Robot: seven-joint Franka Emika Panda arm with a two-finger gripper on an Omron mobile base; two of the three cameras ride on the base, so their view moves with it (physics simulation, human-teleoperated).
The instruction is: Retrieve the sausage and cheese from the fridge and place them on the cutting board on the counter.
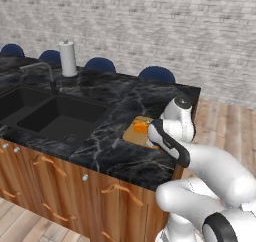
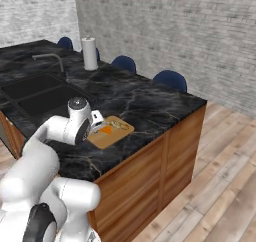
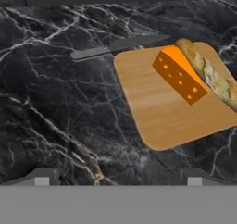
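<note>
Here, take the cutting board (image 3: 171, 102) as your landmark; it lies flat on the black worktop (image 3: 55, 93) near the edge on the robot's side, well apart from the sink (image 1: 55, 116).

The cheese (image 3: 179, 75), an orange wedge with holes, rests on the board's far half. A pale, mottled elongated item (image 3: 208, 70) lies just beside the cheese, along the board's outer edge; it looks more like a bread loaf than a reddish sausage, so you cannot confirm the sausage from these views. Its long axis runs roughly parallel to the long face of the cheese. A grey knife (image 3: 115, 46) lies on the worktop just beyond the board's sink-side edge.

The pincer (image 3: 118, 181) is released, jaws spread wide and holding nothing. In the hand view it hovers above bare worktop, to the near side of the board, with the cheese ahead and to the right.

Judged from this layout, the cheese is already delivered. The sausage, if not that pale item, remains to be fetched.
</note>
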